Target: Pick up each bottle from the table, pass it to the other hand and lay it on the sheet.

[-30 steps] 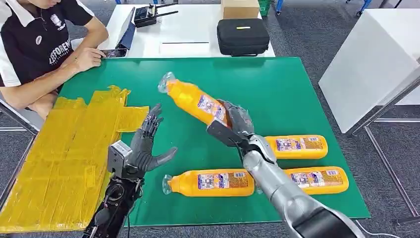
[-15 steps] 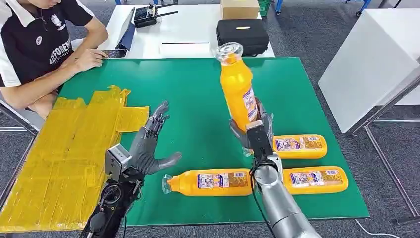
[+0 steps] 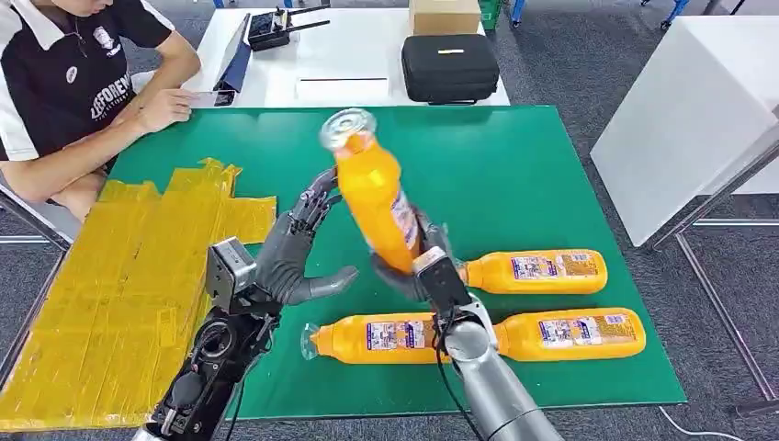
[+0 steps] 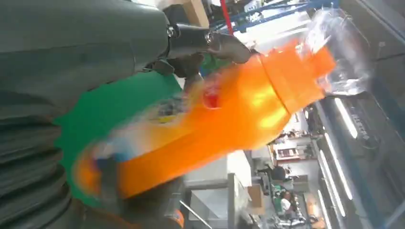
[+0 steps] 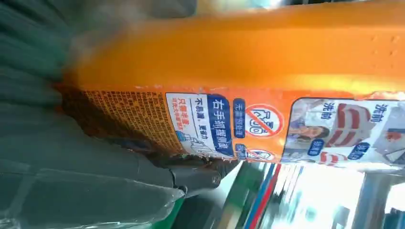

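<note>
The right robot hand (image 3: 415,265) is gripping the base of a tall orange plastic bottle (image 3: 374,195), tilting it above the green table (image 3: 514,165) beside the left robot hand (image 3: 292,257), whose fingers are spread apart, holding nothing.

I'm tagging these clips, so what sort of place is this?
Probably a robot lab or test workshop: a green table, a person seated at a white desk, and a black equipment case.

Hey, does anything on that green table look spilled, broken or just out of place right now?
Nothing spilled or broken. The yellow sheet is crumpled and hangs past the table edge. The right hand holds one orange bottle tilted; the left hand is spread beside it.
</note>
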